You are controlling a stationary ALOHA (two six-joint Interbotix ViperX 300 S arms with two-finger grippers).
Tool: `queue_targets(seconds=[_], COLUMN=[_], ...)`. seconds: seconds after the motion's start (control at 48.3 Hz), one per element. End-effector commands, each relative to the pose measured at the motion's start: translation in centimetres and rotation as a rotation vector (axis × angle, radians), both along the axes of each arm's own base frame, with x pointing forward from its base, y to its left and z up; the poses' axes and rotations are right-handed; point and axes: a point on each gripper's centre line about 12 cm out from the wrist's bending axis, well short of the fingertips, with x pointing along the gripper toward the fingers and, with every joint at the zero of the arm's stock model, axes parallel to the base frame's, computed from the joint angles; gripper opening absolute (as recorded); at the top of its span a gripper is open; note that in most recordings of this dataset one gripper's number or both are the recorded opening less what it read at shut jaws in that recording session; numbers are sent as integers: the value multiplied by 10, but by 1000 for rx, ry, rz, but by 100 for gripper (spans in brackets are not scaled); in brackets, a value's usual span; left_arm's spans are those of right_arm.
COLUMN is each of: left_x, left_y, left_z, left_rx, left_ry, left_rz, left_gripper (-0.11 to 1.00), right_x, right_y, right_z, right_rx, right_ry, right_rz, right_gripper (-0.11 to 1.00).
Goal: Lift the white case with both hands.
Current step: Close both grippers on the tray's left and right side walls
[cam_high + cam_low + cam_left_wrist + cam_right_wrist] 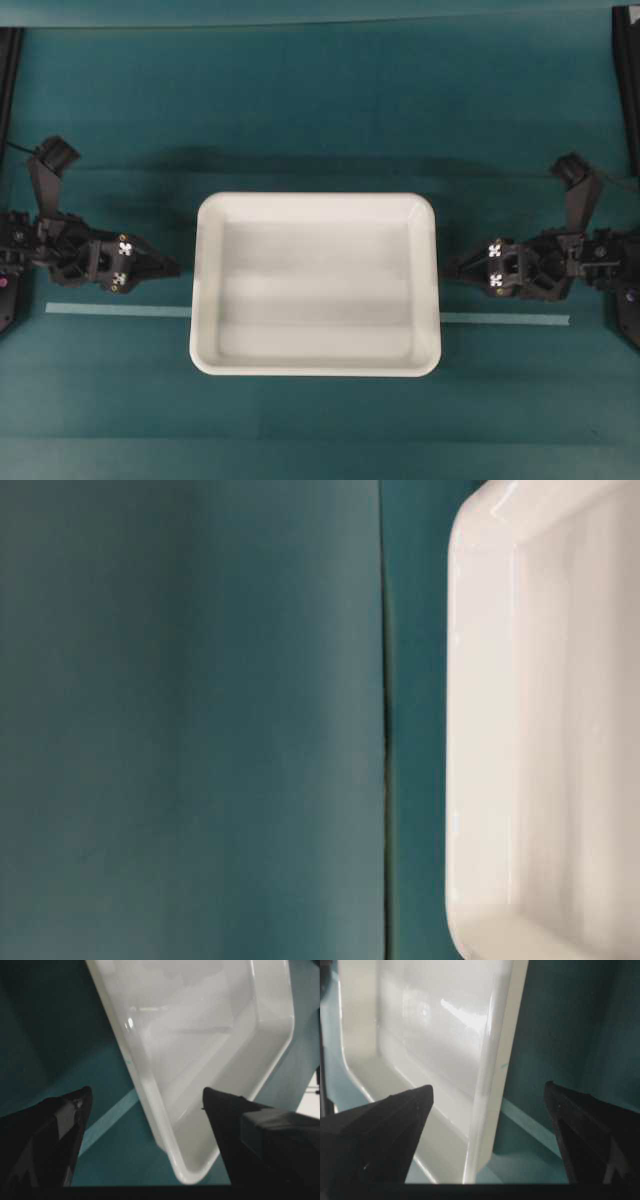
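The white case (316, 285) is lying flat in the middle of the teal worktop (320, 110), its long sides running left to right in the overhead view and its inside holding nothing visible. A thin pale tape strip (118, 310) is running across the worktop on both sides of the case, disappearing under it near its front half.

The left end effector (178, 268) is sitting just beside the case's left rim, its pointed tips aiming at that rim. In the left wrist view its two dark fingers (60, 1130) are standing wide apart, one over the worktop and the other over the inside of the case, with the rim between them and no contact visible.

The right end effector (450, 268) is mirroring this at the right rim. In the right wrist view its fingers (385, 1125) are likewise spread wide, straddling the rim, gripping nothing.

The table-level view is showing only one edge and two corners of the case against the teal surface.
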Motion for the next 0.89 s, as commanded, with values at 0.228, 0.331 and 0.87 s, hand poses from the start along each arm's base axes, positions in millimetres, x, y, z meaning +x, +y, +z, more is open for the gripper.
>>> queue_targets(seconds=[0.228,0.331,0.87], left_x=[26,33,38], left_y=[2,2,3], left_z=[-22,-23,-22], left_rx=[4,5,15], left_ry=[-23,-32,-41], left_rz=[-2,-5,-10], left_gripper=[96,96,93], right_x=[13,22,32], right_y=[-1,-1,-1], right_z=[-9,-8,-17], right_rx=[13,12,33], right_ry=[-4,-11,-2], right_rz=[-23,-25,-45], right_gripper=[94,94,93])
